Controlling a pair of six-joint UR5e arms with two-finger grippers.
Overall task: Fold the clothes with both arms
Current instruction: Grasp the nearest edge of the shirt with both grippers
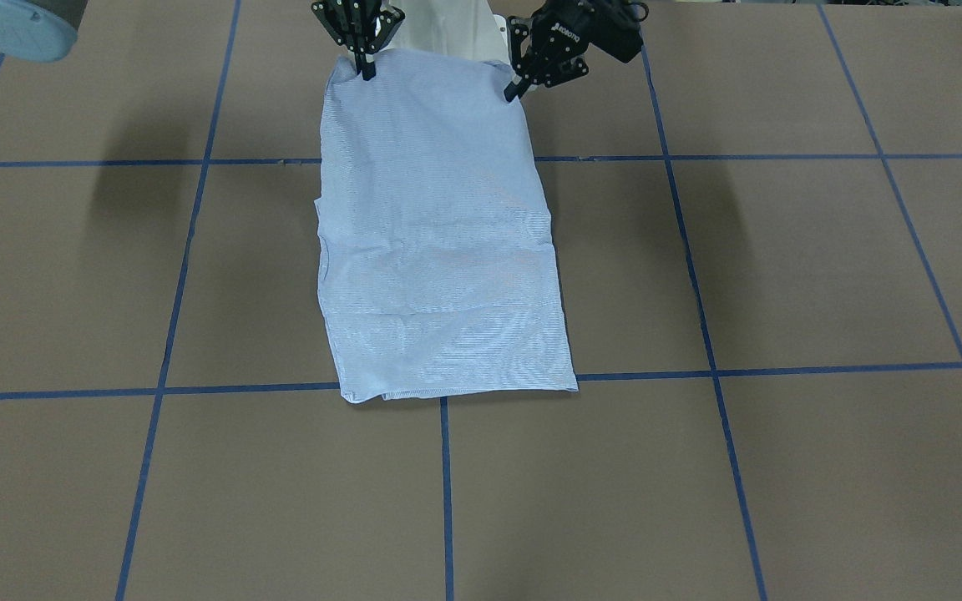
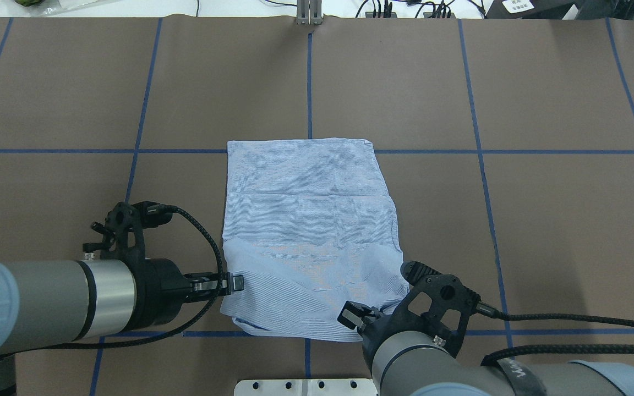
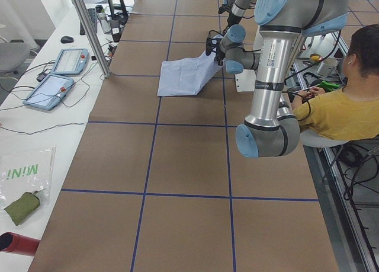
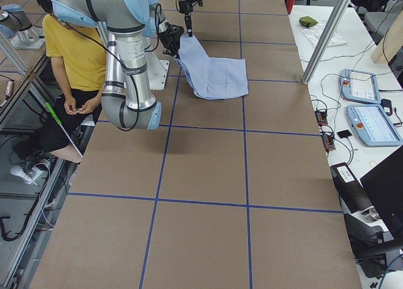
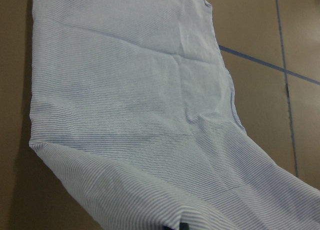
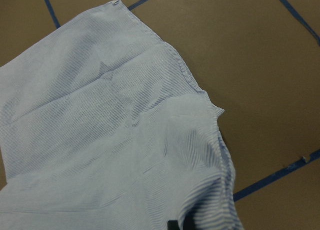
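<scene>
Left arm (image 2: pixel 47 305): in your overhead view it comes in low from 9 o'clock, forearm lying roughly level, wrist aimed at 3 o'clock.
Left tool (image 2: pixel 235 283): clamped tight on the shirt's (image 2: pixel 311 220) near-left corner, fingers pinched right on the fabric edge.
Right arm (image 2: pixel 421 357): enters from around 4 o'clock at the bottom of that view, wrist angled toward about 10 o'clock.
Right tool (image 2: pixel 350 316): also pinched shut, gripping the shirt's near-right corner.
Shirt spot: middle of the bench (image 2: pixel 542 220), just in front of the robot and between the two tools.
Shirt shape: folded into a long, narrow panel. You can't see any collar or buttons from here.
Long axis: runs 12 to 6 o'clock in the overhead view, straight away from the robot.
Near end: lifted off the bench. The side views show it sloping up to both tools.
Far end: lying flat, its edge right along a blue tape line (image 2: pixel 515 151) that runs from 9 to 3 o'clock.
</scene>
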